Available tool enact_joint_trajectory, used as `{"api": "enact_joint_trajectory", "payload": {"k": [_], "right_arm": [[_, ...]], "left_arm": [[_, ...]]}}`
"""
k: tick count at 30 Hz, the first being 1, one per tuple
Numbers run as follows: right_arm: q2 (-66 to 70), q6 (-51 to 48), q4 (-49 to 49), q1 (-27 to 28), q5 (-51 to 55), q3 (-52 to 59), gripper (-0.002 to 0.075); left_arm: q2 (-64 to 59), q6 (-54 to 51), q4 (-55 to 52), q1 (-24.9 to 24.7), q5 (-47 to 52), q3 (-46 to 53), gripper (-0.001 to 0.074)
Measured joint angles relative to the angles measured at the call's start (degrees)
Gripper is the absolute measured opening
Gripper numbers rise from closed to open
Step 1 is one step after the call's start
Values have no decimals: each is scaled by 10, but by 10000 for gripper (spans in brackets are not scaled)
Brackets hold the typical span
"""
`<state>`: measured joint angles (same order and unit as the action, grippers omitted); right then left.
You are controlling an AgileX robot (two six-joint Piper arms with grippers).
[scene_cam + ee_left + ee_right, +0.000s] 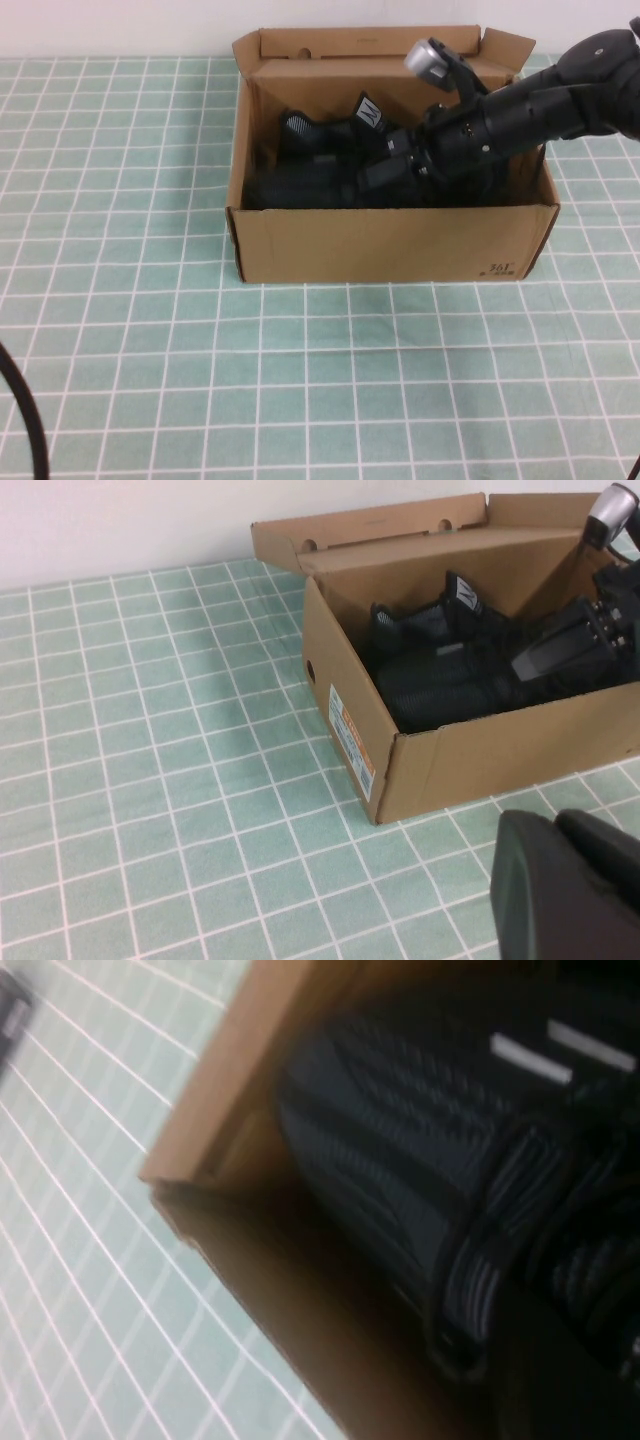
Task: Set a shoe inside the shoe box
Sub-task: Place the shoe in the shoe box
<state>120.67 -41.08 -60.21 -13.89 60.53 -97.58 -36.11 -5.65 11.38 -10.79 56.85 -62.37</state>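
My right gripper is down inside the shoe box, its fingers drawn together over the black sneaker; from the frames I cannot tell whether they actually pinch the shoe or merely rest against it. My right arm reaches in from the right over the box's rim, a matte black tube with a small silvery cylinder standing up near the wrist.

The shoe lies inside the box, lengthwise along the front wall, toe toward my left. Its upper is fine black mesh with a woven, ribbed look; in the right wrist view the mesh shows close up, with short white dashes on its side and ribbed black bands lower down. A black tag with a white logo stands upright on the tongue. Whether one shoe or two fills the box I cannot tell, since the dark shapes merge.

The box is brown corrugated cardboard, rectangular and long, with its lid flaps folded up behind against the white wall. A small dark print sits at the front right corner, and the left wrist view shows a white and orange label on the short end wall, plus a round hole beside it.

My left gripper sits high above the table, well apart from the box, its dark plastic fingers pressed together with nothing between them. The tablecloth is a pale green check with white lines.
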Motion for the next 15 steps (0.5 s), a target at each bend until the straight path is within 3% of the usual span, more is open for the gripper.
{"api": "enact_joint_trajectory", "payload": {"k": [12,15], "right_arm": [[-18,46,73,2,14,-1,0],[-18,65,76,2,7,-1,44]], "left_arm": [[0,9,0,0,-4,0,-1],[0,11,0,0,-5,0,-1]]}}
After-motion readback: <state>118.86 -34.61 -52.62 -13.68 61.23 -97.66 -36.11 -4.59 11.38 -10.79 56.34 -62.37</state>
